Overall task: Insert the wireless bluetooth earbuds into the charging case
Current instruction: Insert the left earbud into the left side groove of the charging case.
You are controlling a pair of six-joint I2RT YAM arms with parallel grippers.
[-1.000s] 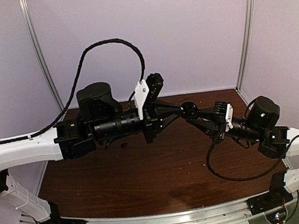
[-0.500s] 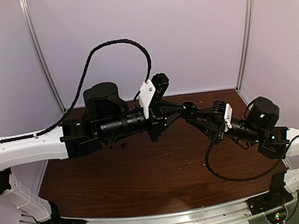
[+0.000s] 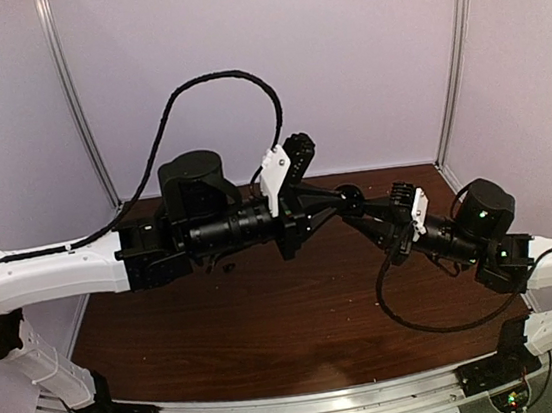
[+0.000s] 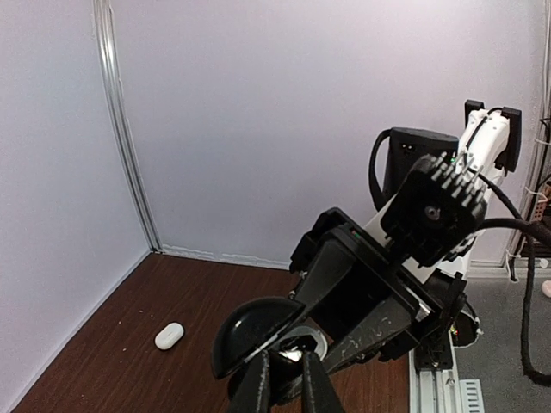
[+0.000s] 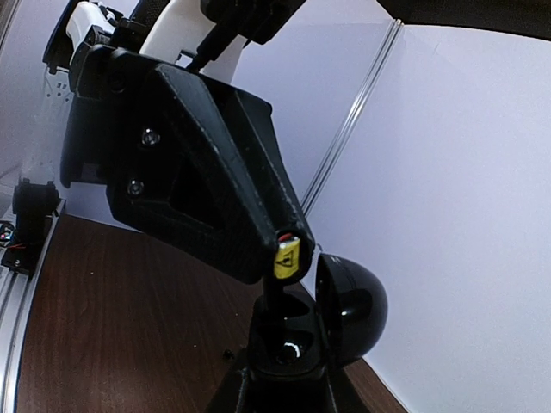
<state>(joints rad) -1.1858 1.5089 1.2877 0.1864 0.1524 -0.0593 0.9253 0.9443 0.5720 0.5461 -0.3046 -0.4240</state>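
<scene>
My right gripper (image 3: 361, 210) is shut on a black round puck (image 3: 352, 198) and holds it in mid-air over the back of the table. The puck's hinged lid (image 5: 349, 310) stands open. My left gripper (image 3: 340, 199) meets it from the left, and its fingertips (image 4: 263, 379) reach into the puck's open hollow (image 4: 297, 348). They stand nearly together with a narrow gap; I cannot tell whether anything is between them. The white oval charging case (image 4: 170, 335) lies shut on the table near the back wall, towards the right. No white earbuds show in any view.
A small black bit (image 3: 229, 268) lies on the brown table (image 3: 271, 328) under the left arm and also shows in the right wrist view (image 5: 225, 354). A black cable (image 3: 422, 325) loops below the right arm. Lilac walls with metal posts (image 3: 78, 110) close the back and sides.
My left arm has pushed a little to the right toward the puck, and its cable loop has shifted. The right arm has hardly moved.
</scene>
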